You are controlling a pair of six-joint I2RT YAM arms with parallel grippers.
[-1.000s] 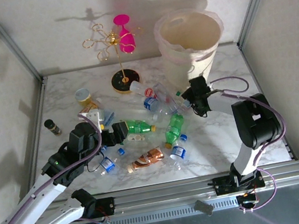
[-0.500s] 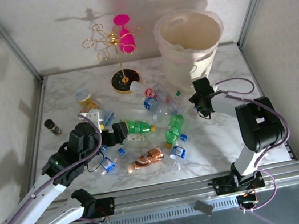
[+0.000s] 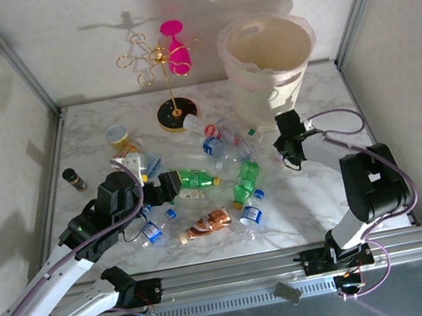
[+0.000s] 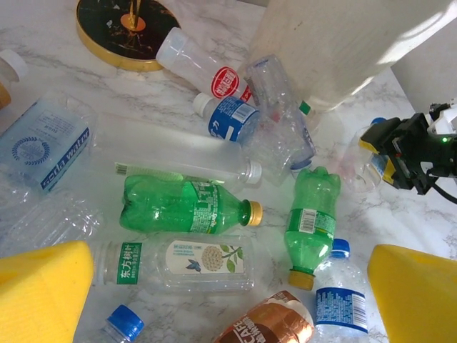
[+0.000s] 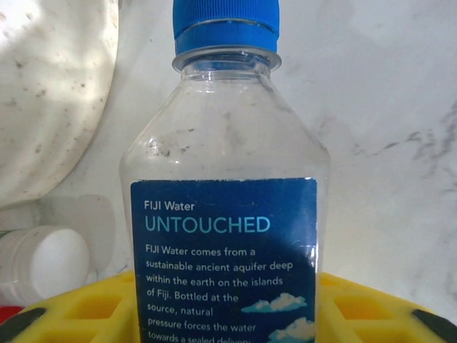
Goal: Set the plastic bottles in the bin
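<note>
The right wrist view makes the "FIJI Water" label legible on the clear blue-capped plastic bottle (image 5: 225, 179), with the right gripper (image 5: 225, 314) closing on it. The top view places it near the foot of the cream translucent bin (image 3: 269, 58). The left gripper (image 4: 232, 286) hangs spread over the green and clear bottles (image 4: 189, 204) heaped on the marble table (image 3: 316, 197).

A pink glass (image 3: 177, 52) hangs on the gold wire stand (image 3: 177, 115).

Setting: I am working in a robot test cell, a lab rig.
Enclosure: aluminium frame posts (image 3: 13, 58) and plain white panels (image 3: 64, 65) are boxing me in.
Worktop: a marble-patterned table (image 3: 299, 191) is filling the floor of the cell.
Mounting: a metal rail (image 3: 231, 271) is carrying my left arm (image 3: 60, 275) and right arm (image 3: 371, 187).
Cabling: a purple cable (image 3: 326, 115) is looping in the open.
</note>
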